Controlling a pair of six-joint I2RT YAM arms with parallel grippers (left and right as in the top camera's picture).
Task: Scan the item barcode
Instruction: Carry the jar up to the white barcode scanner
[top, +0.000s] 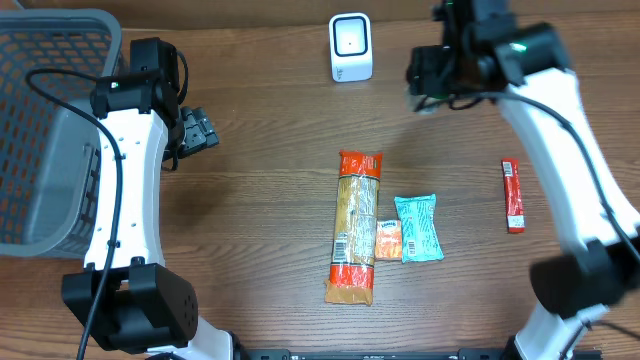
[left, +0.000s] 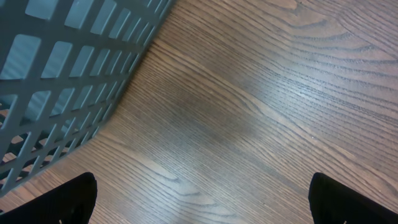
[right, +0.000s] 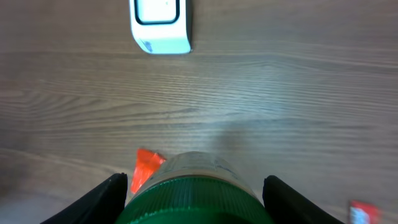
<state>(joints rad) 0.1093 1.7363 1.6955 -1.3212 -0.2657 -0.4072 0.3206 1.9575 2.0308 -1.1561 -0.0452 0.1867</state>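
Right gripper (right: 199, 200) clamps a green-capped container (right: 193, 177) near the table's (top: 260, 150) far edge beside the white scanner (right: 160, 25); left gripper (left: 202, 205) gapes wide, empty.

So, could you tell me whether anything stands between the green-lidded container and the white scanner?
Nothing visible does. The right gripper holds the green-lidded container, and only bare table lies between it and the white scanner. A corner of the orange packet shows beside the container, off that line.

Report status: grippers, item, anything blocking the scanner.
Left gripper open, idle beside basket. Right gripper shut on green-capped container, facing scanner. Nothing between container and scanner.
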